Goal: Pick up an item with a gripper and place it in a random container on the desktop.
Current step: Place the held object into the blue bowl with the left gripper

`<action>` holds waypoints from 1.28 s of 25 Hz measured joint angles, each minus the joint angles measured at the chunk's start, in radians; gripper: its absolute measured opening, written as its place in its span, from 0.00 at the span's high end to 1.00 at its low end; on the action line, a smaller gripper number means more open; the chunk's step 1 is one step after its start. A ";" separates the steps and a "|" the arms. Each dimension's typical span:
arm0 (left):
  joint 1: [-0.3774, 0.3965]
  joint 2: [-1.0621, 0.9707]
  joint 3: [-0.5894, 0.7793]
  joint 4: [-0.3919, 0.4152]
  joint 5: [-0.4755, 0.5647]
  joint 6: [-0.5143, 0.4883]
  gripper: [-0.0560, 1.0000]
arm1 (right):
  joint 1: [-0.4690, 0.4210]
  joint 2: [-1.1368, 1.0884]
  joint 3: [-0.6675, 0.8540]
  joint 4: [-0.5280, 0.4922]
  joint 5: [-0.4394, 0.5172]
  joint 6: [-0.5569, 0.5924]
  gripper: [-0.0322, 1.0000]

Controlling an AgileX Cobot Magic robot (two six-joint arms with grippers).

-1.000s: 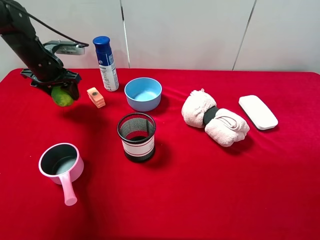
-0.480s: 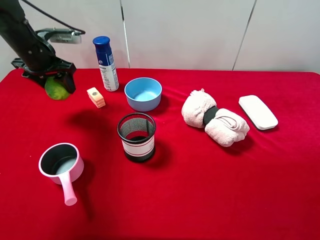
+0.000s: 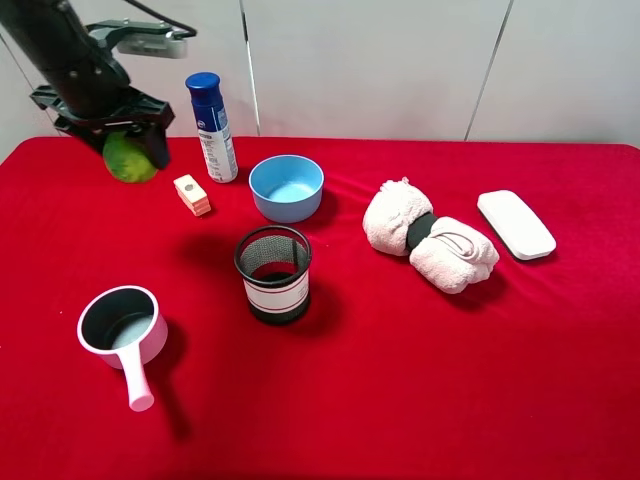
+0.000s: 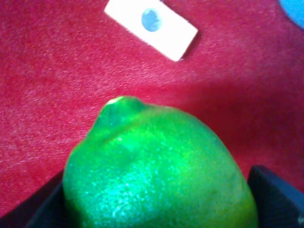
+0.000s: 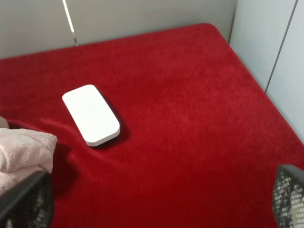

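My left gripper [image 3: 130,148] is shut on the green lime [image 3: 128,160] and holds it in the air above the far left of the red desktop [image 3: 400,380]. The lime fills the left wrist view [image 4: 161,166] between the two dark fingers [image 4: 278,199]. The light blue bowl [image 3: 286,187] stands to the right of the lime, beyond the small orange-and-cream block [image 3: 192,194]. A sliver of the bowl shows in the left wrist view [image 4: 295,5]. My right gripper [image 5: 156,209] is open and empty above the cloth; it does not show in the exterior view.
A blue-capped spray bottle [image 3: 212,127] stands just right of the left gripper. A black mesh cup [image 3: 273,273] and a pink handled pot [image 3: 122,330] stand nearer the front. Rolled white towels [image 3: 430,238] and a flat white box [image 3: 515,224] lie to the right.
My left gripper has risen with the lime in it, first moving back and left, then a little to the right. Nothing else has moved.
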 joint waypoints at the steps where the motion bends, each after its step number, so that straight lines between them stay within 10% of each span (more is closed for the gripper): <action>1: -0.017 -0.003 0.000 0.009 0.000 -0.018 0.29 | 0.000 0.000 0.000 0.000 0.000 0.000 0.30; 32: -0.298 0.234 -0.382 0.117 -0.049 -0.170 0.29 | 0.000 0.000 0.000 0.000 0.000 0.000 0.30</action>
